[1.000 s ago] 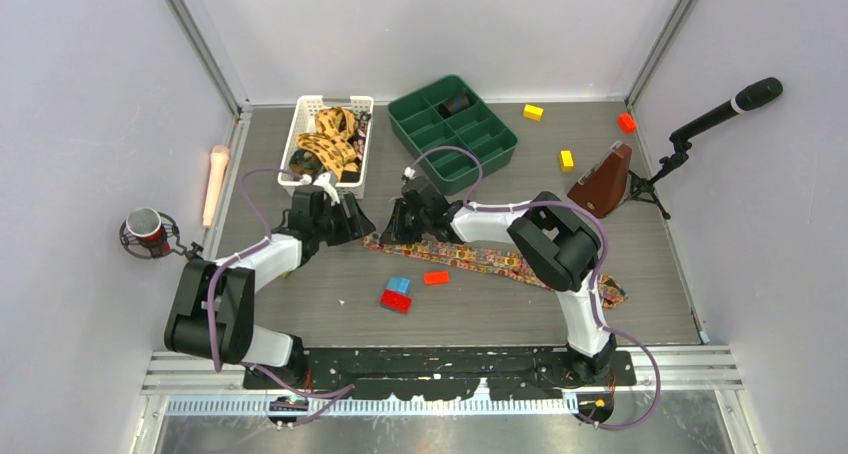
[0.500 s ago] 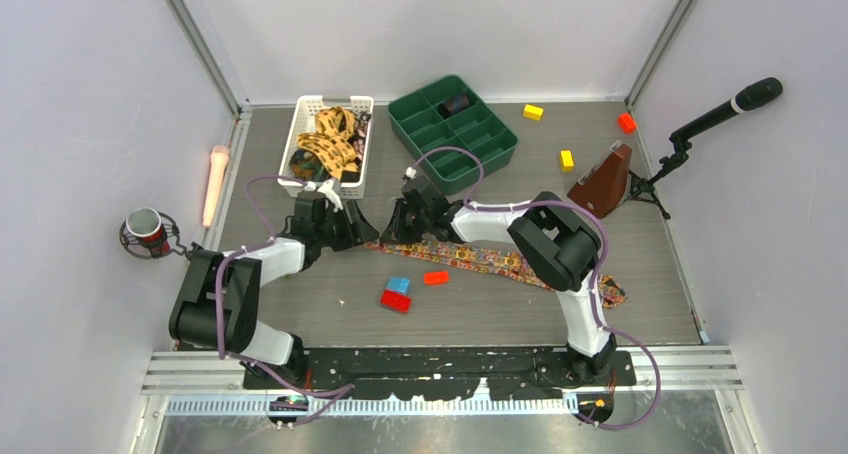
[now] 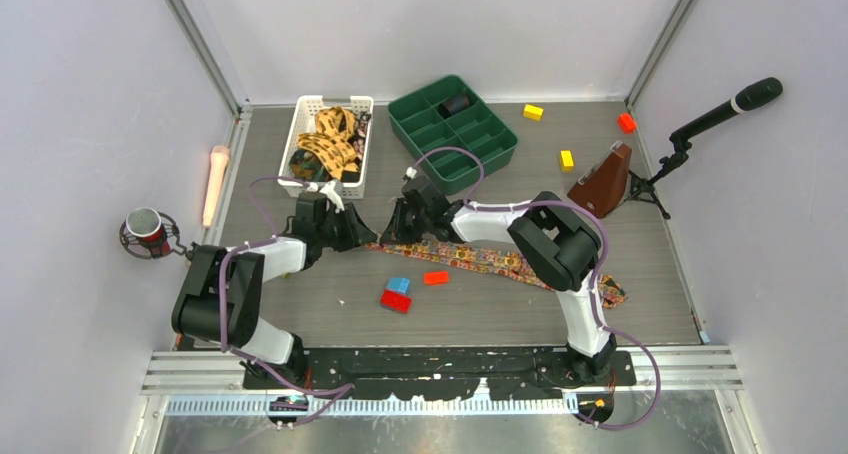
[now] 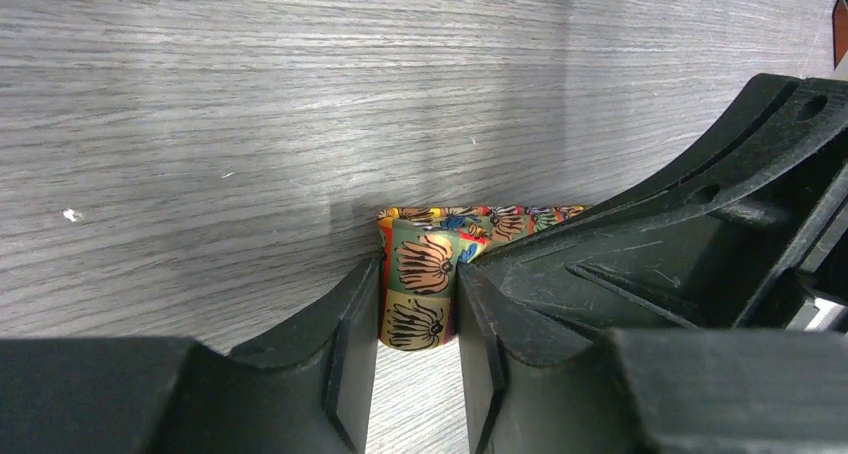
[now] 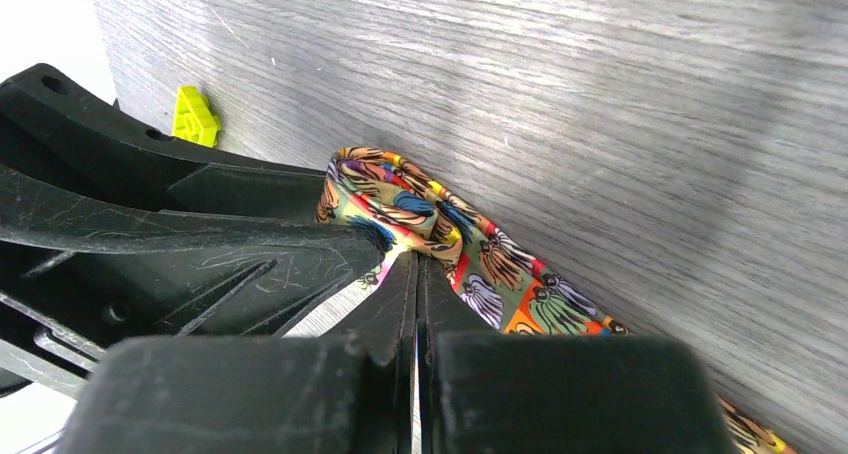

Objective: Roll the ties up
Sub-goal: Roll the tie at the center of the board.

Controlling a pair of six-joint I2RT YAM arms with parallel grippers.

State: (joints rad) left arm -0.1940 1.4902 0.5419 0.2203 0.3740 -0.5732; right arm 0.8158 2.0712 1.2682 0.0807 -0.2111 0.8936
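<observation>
**Left jaws close on the tie's rolled end**

Over the last second the left gripper's jaws have narrowed. In the left wrist view its black fingers (image 4: 350, 324) now sit against both sides of the small rolled end (image 4: 420, 274) of a long narrow fabric necktie (image 3: 500, 262) printed with orange, tan and dark flowers. The tool looks clamped on that roll, though gently, as the cloth is not crushed.

The right gripper (image 5: 415, 274) has not moved. Its fingers are pressed together with the tips down at the fold of fabric just beside the roll. Whether any cloth is caught between them cannot be told.

The necktie lies on the grey wood-grain table (image 3: 300, 294). Its rolled end sits between the two grippers, and the rest stretches flat to the right, passing under the right arm.

With the left jaws now on the roll, rolling can probably go on along the flat length, nearly all of which is still unrolled. If the grip slips, the few turns made could spring open. More patterned ties (image 3: 330, 139) wait heaped in the white slotted plastic basket (image 3: 290, 149) at the far left.
</observation>
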